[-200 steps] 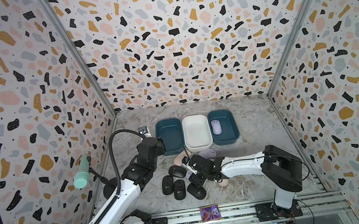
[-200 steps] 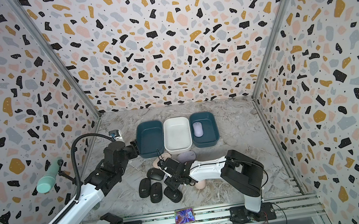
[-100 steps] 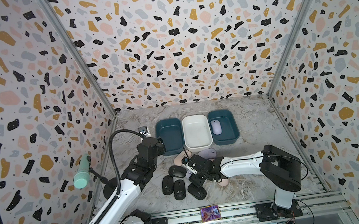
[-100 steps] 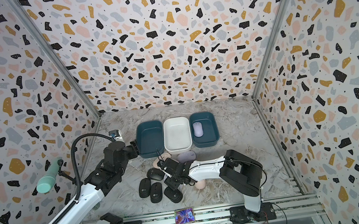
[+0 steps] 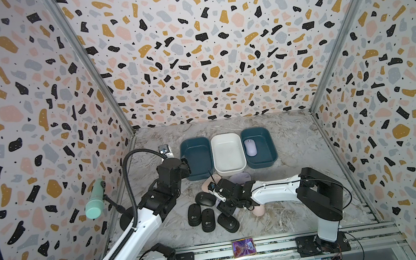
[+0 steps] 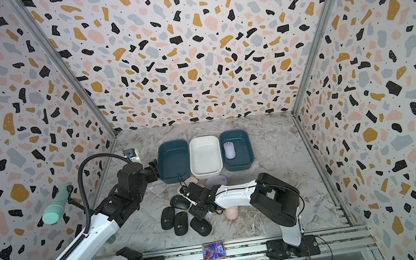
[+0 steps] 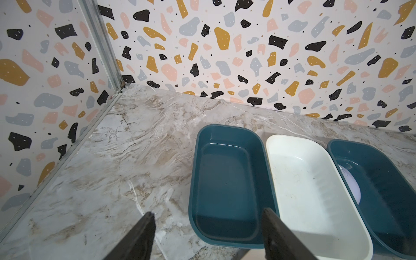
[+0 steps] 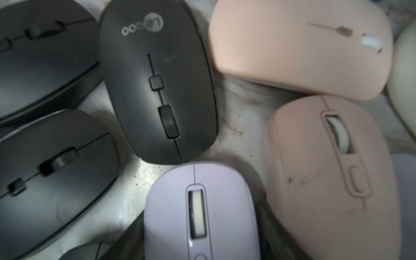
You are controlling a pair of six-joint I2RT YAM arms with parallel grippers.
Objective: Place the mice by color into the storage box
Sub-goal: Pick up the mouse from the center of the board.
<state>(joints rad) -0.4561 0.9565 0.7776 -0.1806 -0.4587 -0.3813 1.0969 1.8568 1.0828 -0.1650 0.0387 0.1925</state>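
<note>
Hovering at nine o'clock of the left teal box point(image 7: 225, 184), my left gripper point(image 7: 208, 212) stands apart and empty, a gap only its wrist view shows. White box point(image 5: 228, 155) and right teal box point(image 5: 264, 150) follow; the lilac mouse point(image 5: 250, 147) in the latter is whole only in both top views. Black mice point(image 5: 207, 223) lie at the boxes' six o'clock. My right gripper point(image 5: 228, 207) is at their three o'clock; its wrist view shows a second lilac mouse point(image 8: 200, 211) close beneath, pink mice point(image 8: 326, 171) beside. Whether it grips I cannot tell.

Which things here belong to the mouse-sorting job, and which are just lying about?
Job: black mice, pink mice, lilac mice, left teal bin, white bin, right teal bin.
Lying about: mint-green cylinder, colourful card on the rail.
</note>
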